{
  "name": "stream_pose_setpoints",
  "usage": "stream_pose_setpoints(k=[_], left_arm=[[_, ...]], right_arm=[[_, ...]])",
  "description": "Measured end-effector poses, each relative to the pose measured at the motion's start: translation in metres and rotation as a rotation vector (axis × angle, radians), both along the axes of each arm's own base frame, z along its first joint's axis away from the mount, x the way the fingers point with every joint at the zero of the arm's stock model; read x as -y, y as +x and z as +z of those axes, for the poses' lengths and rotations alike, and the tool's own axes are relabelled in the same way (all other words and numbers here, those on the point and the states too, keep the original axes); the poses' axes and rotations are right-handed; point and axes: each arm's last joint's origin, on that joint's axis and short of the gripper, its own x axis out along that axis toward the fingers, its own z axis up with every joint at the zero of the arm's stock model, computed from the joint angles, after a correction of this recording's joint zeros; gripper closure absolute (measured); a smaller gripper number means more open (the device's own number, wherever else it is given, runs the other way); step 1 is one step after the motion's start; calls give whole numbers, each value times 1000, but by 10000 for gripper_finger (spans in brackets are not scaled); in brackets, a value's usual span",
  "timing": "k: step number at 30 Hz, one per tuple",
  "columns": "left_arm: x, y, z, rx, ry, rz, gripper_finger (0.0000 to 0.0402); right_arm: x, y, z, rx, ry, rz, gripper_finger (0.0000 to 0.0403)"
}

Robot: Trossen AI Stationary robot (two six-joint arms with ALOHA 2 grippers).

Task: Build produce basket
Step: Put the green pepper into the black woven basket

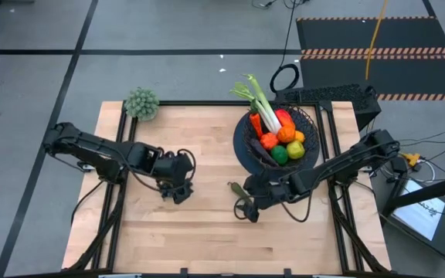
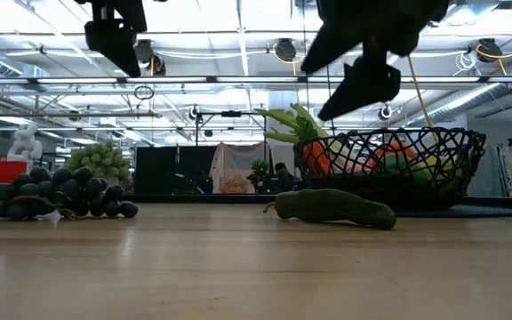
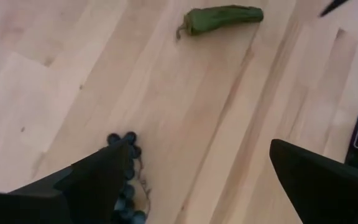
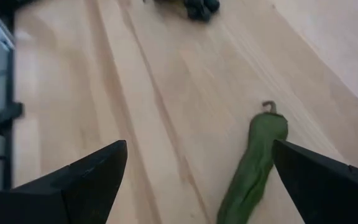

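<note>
the right gripper point(image 4: 197, 180) hung above the bench point(image 1: 199, 232) with its fingers point(image 4: 82, 177) spread wide apart, holding nothing. the green pickle point(image 4: 253, 165) lay flat on the wood between and just ahead of those fingers, nearer to one of them than the other, its stem end pointing away from the wrist. the basket point(image 1: 315, 123) sat beyond that arm, already holding the leek point(image 1: 259, 104), orange pieces and other produce.

the step in hand looked like picking up the pickle. to do it well, the fingers would need to shift sideways until the pickle's thick middle sat evenly between them, and turn so they closed across its narrow width rather than along its length. then a straight descent until the tips were close to the wood, and a firm close; the smooth, rounded body might roll or squirt out if caught off-centre or near the tapered end.

the left gripper point(image 3: 197, 180) hovered over the dark grapes point(image 3: 126, 180), fingers point(image 3: 101, 171) also apart and empty, the cluster lying right at one fingertip and partly hidden behind it. it could wait there, well apart from the pickle.
</note>
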Motion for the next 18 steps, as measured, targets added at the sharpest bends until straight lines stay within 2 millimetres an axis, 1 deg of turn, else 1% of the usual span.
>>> stream_pose_setpoints(k=[5, 9, 13, 18], left_arm=[[12, -1, 1, 31, 8, 21, 14], [18, 0, 3, 69, 5, 26, 14], [21, 0, 3, 82, 15, 22, 14], [21, 1, 4, 92, 21, 24, 14]], right_arm=[[0, 3, -16, -71, -34, 3, 13], [0, 8, -32, -115, -46, -5, 30], [0, 11, -46, -163, -65, -11, 59], [1, 12, -54, -173, -97, -74, 100]])
